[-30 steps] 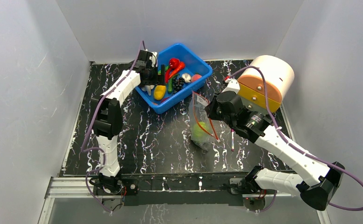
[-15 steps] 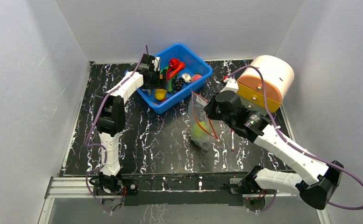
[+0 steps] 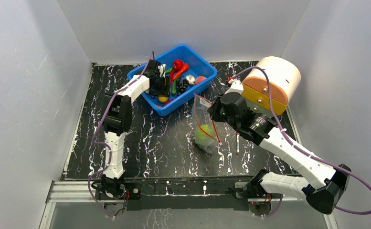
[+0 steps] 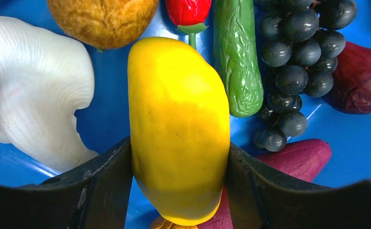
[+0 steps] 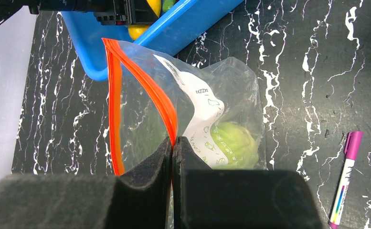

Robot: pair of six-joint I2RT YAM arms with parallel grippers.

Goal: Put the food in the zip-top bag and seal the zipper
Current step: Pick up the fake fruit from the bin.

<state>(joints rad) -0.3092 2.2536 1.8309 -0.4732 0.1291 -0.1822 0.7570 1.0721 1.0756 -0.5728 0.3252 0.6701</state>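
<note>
My left gripper (image 4: 178, 145) is down in the blue tub (image 4: 355, 157), and both its fingers press the sides of a yellow food piece (image 4: 178, 124). Around that piece lie a white mushroom (image 4: 30, 86), a brown piece (image 4: 102, 19), a green cucumber (image 4: 238, 57) and dark grapes (image 4: 298, 62). My right gripper (image 5: 174, 140) is shut on the red-orange zipper (image 5: 145, 86) of the zip-top bag (image 5: 221, 95) and holds its mouth open. A green melon (image 5: 233, 143) sits inside the bag. From above, the bag (image 3: 203, 119) hangs just in front of the tub's right half.
A pink-capped pen (image 5: 345, 176) lies on the black marbled table right of the bag. A large cream and orange cylinder (image 3: 271, 83) stands at the back right, behind my right arm. White walls enclose the table on three sides.
My left gripper has dropped lower into the tub and its fingers have closed in on the yellow piece. The right gripper and the bag have stayed put.
</note>
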